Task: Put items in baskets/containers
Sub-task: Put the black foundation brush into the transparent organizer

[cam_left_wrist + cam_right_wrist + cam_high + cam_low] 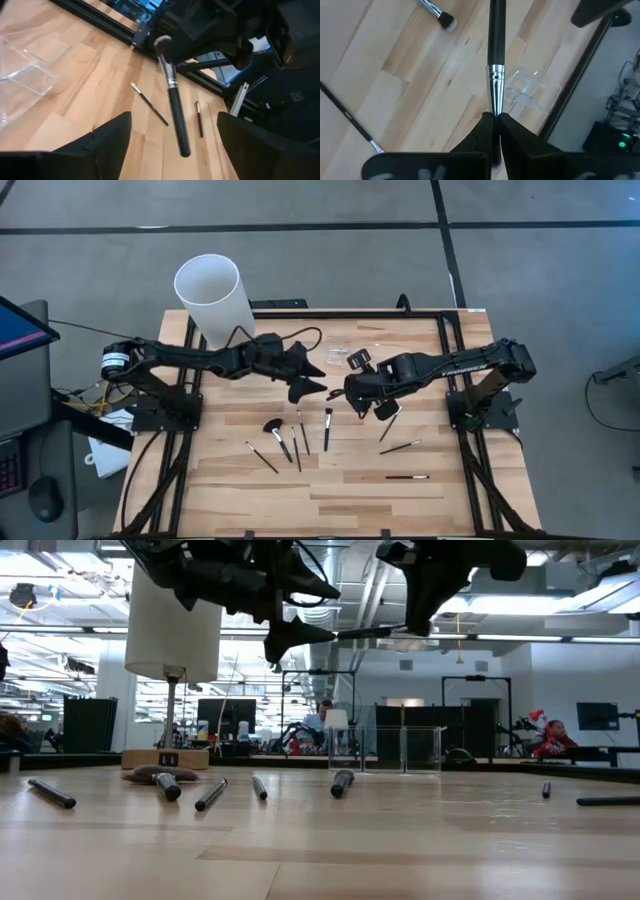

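My right gripper (494,119) hangs above the table's middle, shut on a dark-handled makeup brush (172,100) with a silver ferrule. The brush's handle reaches toward my left gripper (174,120). That gripper is open, and its fingers stand on either side of the handle's free end (183,149) without touching it. Both grippers (318,378) (352,392) face each other over the table. The clear acrylic holder (340,354) rests on the table just beyond them. Several other brushes (300,442) lie flat nearer the front, one with a fan head (272,426). My right gripper pinches the brush's silver ferrule (495,97), at the bristle end, between its two fingertips. The fingers slant downward from the table's right side and lie roughly across the brush. The brush is lifted clear of the table, about level, with its handle sticking out toward the left arm.
A tall white cylinder (212,298) stands at the far left corner. More brushes (400,447) (407,477) lie on the right part of the wooden table. A black frame rail (350,315) runs along the far edge. People and desks show in the room beyond.
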### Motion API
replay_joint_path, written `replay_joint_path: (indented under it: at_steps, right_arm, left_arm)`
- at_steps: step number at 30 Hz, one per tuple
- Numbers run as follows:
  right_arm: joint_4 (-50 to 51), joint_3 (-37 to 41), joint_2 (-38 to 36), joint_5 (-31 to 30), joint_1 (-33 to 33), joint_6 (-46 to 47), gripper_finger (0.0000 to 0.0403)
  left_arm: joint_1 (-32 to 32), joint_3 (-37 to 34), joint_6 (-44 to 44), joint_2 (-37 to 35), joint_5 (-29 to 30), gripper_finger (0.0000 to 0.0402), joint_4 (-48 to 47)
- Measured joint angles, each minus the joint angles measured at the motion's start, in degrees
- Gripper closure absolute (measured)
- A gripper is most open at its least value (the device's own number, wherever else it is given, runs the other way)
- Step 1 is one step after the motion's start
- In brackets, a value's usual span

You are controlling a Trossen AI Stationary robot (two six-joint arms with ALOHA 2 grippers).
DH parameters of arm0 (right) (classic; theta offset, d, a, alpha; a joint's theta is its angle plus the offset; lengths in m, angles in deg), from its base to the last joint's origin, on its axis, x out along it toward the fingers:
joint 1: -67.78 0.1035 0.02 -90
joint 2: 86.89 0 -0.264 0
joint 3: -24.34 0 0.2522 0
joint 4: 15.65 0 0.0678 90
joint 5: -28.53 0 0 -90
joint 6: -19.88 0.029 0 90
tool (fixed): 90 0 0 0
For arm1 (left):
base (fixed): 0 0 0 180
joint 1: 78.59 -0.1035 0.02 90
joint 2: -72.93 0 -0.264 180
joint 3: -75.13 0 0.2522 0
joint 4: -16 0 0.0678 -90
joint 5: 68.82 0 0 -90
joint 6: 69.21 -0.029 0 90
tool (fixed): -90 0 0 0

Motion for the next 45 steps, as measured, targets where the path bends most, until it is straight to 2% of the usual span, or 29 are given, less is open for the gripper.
replay_joint_path:
  at_steps: [12,18,31,40,45]
  right_arm:
    - [-6.6,-1.5,0.0,-3.1,1.2,-9.4,0.039]
    - [-11.2,-2.0,0.0,-2.8,1.8,-12.1,0.039]
    - [-12.0,-2.0,0.0,-2.6,1.8,-12.9,0.039]
    - [-12.0,-2.0,0.0,-2.6,1.7,-11.3,0.0384]
    - [-12.8,-2.0,0.0,-2.9,1.4,-8.0,0.0363]
  left_arm:
    - [2.4,0.3,5.1,1.9,-0.1,0.0098,0.0]
    - [2.6,0.3,6.2,1.9,-0.3,0.0116,0.0]
    - [2.8,0.3,3.6,1.8,-1.7,0.0212,0.0]
    - [2.8,0.3,1.0,1.8,-1.9,0.0358,0.2]
    - [2.8,0.3,-0.6,1.8,-2.0,0.0362,0.9]
